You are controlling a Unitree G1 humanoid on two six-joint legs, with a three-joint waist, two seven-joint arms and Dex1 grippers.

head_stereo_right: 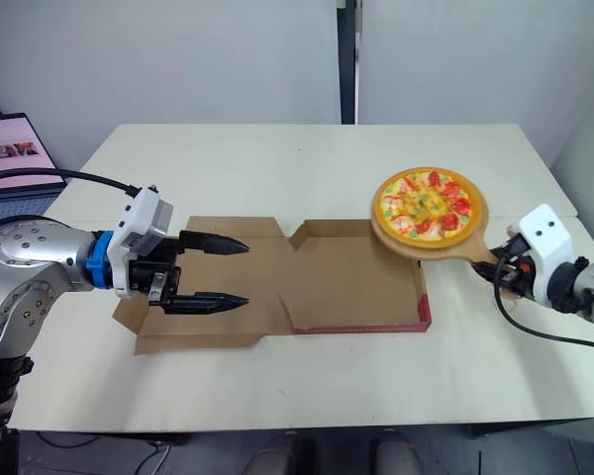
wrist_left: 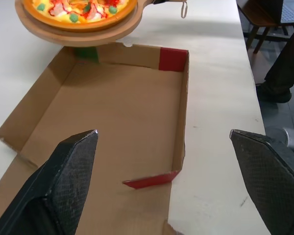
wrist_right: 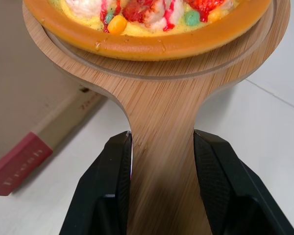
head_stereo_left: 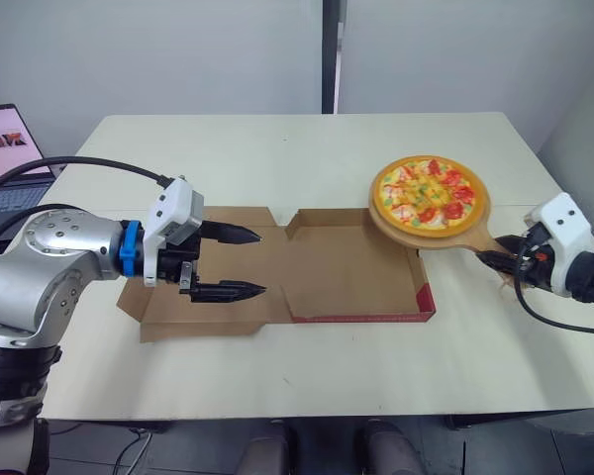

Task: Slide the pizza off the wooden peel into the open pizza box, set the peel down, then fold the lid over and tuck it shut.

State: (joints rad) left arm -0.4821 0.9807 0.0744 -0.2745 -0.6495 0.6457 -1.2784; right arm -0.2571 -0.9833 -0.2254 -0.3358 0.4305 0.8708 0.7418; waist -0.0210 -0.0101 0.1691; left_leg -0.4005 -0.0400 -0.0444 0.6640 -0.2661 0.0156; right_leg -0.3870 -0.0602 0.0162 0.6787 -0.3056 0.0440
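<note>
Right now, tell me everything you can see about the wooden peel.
The wooden peel is pale, grained wood: a round blade with a groove near its rim, narrowing to a flat handle. The right gripper is shut on the handle. The pizza sits on the blade, which overhangs the far right corner of the open pizza box.

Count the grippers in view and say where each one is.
2. The left gripper hangs open above the flat lid of the box; the right gripper, right of the box, is shut on the peel by its handle.
</note>
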